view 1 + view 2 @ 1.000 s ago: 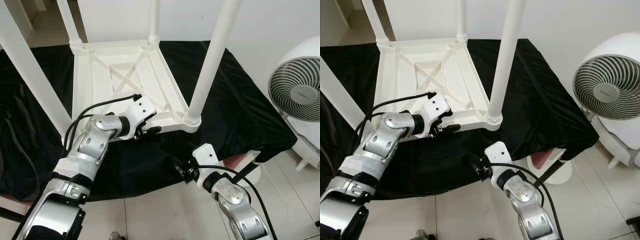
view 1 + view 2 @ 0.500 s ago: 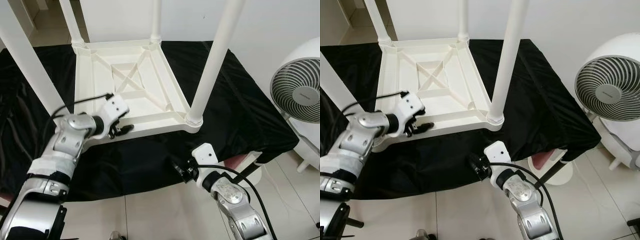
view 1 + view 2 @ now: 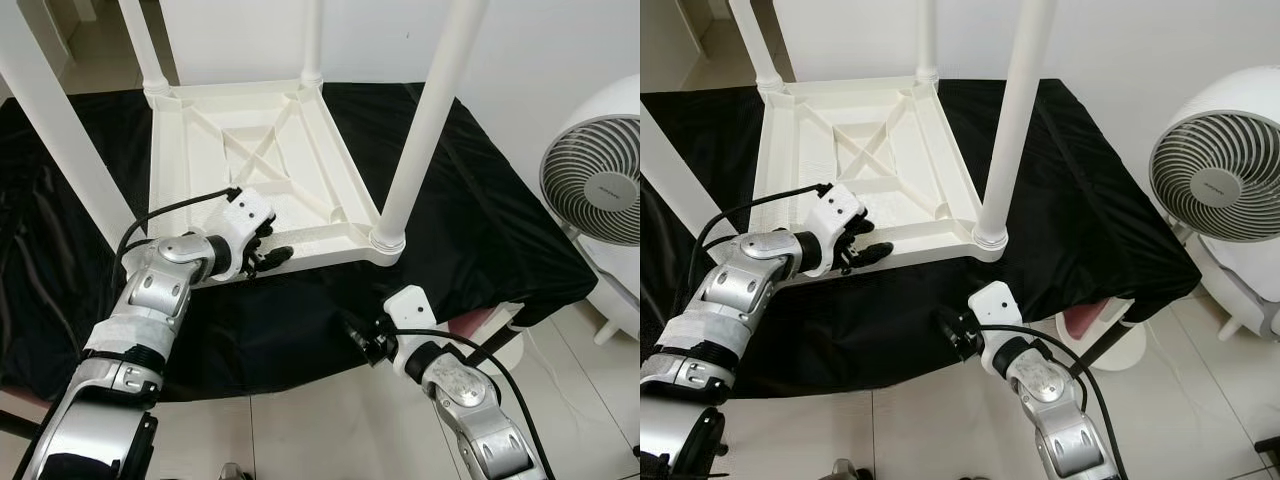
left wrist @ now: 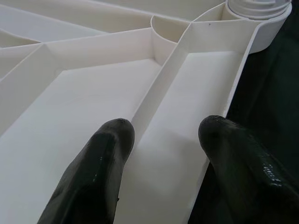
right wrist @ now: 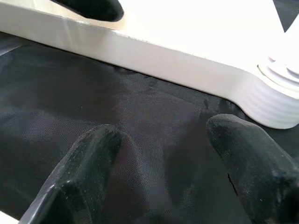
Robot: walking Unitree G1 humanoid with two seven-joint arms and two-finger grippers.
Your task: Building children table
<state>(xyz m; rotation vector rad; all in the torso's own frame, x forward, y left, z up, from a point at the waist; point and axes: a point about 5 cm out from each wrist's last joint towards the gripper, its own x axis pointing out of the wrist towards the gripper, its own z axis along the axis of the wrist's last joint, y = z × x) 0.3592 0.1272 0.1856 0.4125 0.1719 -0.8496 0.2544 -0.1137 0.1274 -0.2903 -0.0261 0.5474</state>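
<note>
Left wrist view looks down the left gripper (image 4: 161,135): its two black fingers (image 4: 100,161) are spread apart over the ribbed underside of the white table (image 4: 93,93), one above the inner panel, the other at the outer rim beside the black cloth (image 4: 275,93). From the head views, that gripper (image 3: 268,255) sits at the near edge of the upturned table (image 3: 260,150), which lies on the cloth (image 3: 480,220) with its legs (image 3: 425,110) pointing up. Right wrist view has the right gripper (image 5: 163,158) with its fingers (image 5: 84,163) parted, low over the cloth, facing the table's near rim (image 5: 187,65) and a corner leg socket (image 5: 275,88). In the head views it (image 3: 362,340) hangs at the cloth's front edge, apart from the table. A white fan (image 3: 600,180) stands to the right.
</note>
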